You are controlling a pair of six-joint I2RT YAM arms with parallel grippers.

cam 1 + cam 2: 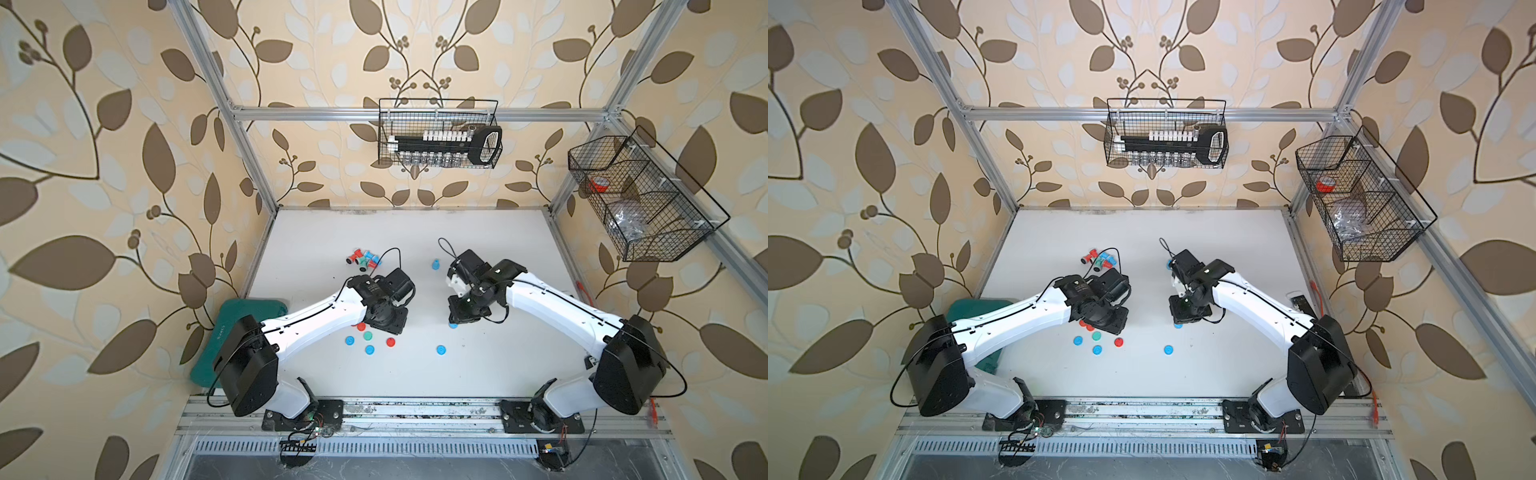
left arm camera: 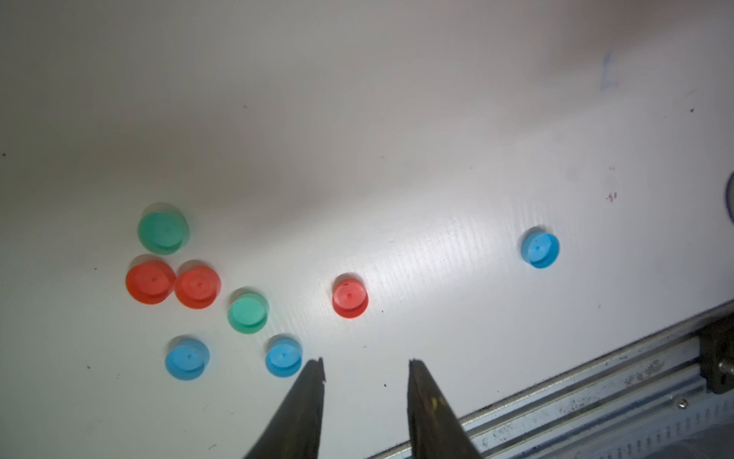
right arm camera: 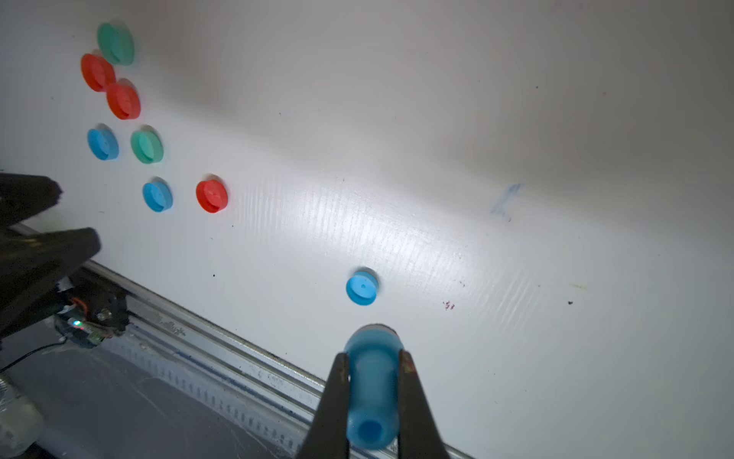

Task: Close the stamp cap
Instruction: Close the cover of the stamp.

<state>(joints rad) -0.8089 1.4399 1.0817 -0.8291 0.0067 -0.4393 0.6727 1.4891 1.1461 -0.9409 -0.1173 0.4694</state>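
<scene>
In the right gripper (image 3: 373, 355), over the bench (image 3: 476, 159), sat the stamp (image 3: 371, 397), clamped tight. A loose blue cap (image 3: 361, 287) lay near it. More caps (image 2: 248, 313) lay by the left gripper (image 2: 365, 365), its jaws a little apart, empty. The stamp was blue with a hollow end.

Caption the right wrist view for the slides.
Right gripper holding a blue stamp, a loose blue cap on the white table just ahead of it.

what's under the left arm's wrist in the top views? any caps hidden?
From above, only a sliver of red cap pokes out from under the left arm. The left wrist view reveals the covered ones: two red caps side by side, green cap next to them.
</scene>
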